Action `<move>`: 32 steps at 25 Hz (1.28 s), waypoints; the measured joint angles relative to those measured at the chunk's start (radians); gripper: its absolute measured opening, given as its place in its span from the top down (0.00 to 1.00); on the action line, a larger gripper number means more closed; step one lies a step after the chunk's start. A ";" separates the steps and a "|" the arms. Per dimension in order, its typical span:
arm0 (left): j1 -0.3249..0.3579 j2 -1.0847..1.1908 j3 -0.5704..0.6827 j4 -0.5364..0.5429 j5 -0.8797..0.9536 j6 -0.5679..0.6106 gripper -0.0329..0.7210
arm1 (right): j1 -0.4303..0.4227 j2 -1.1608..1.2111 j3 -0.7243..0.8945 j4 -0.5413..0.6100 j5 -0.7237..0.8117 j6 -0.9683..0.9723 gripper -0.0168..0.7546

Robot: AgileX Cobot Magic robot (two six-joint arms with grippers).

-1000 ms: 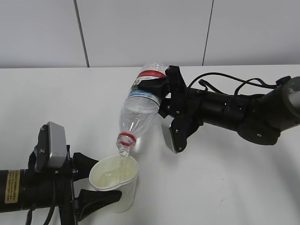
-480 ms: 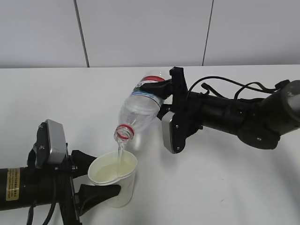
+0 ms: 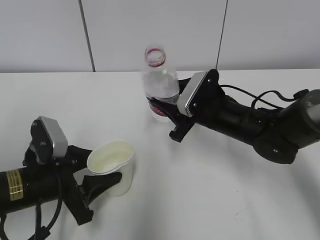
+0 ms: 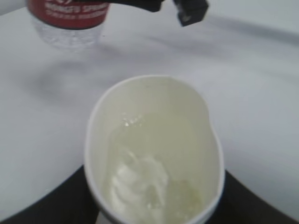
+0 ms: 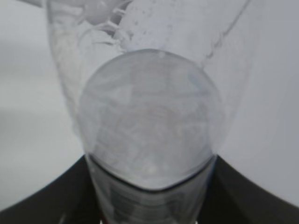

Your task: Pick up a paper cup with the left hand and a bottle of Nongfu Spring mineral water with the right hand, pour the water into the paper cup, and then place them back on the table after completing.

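Note:
My left hand is shut on a white paper cup, squeezed oval, low over the white table. In the left wrist view the cup holds clear water between the black fingers. My right hand is shut on the clear Nongfu Spring bottle, which stands upright with its open red-ringed mouth on top and its red label low. The bottle fills the right wrist view between the black fingers. The bottle's base shows at the top of the left wrist view.
A grey panelled wall rises behind the table's far edge. Loose black cables arc over the right arm. The grey boxy modules sit on top of both wrists.
The right hand has turned the bottle from tilted mouth-down over the cup to upright, and pouring has stopped. The left hand has drawn the cup slightly left and toward the wall.

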 joint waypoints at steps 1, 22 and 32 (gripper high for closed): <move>0.000 0.000 0.000 -0.036 0.000 0.006 0.44 | 0.000 0.000 0.002 0.015 -0.002 0.051 0.49; 0.000 0.019 -0.028 -0.237 0.000 0.061 0.44 | 0.000 -0.063 0.320 0.240 -0.033 0.305 0.49; 0.000 0.105 -0.106 -0.210 -0.013 0.061 0.44 | 0.000 -0.065 0.358 0.295 -0.049 0.305 0.49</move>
